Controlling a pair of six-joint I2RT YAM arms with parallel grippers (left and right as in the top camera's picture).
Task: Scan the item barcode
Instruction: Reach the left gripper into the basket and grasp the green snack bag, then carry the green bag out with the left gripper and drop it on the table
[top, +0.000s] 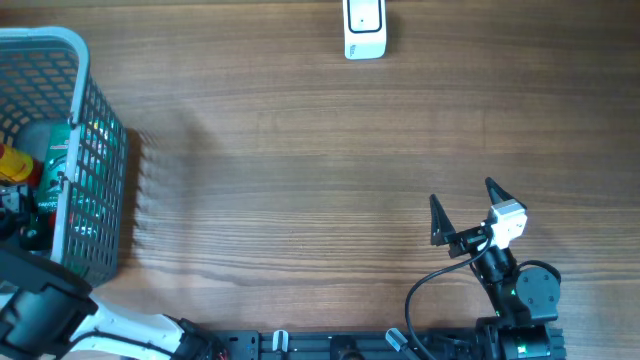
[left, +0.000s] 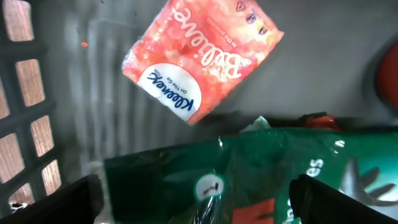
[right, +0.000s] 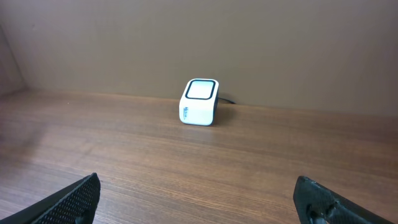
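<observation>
Left jaws wide, inside basket (top: 100, 190), poised over green packet (left: 261, 174), likely item to scan; Kleenex pack (left: 199, 56) just ahead. Right jaws wide, empty, facing barcode scanner (right: 199, 102) well ahead on bench (right: 186, 168), window up for presenting barcode.

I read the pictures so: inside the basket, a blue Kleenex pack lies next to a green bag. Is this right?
Not quite. The Kleenex pack is pink-orange, not blue. The rest holds: it lies inside the basket, next to the green bag. The left wrist view shows this.
</observation>
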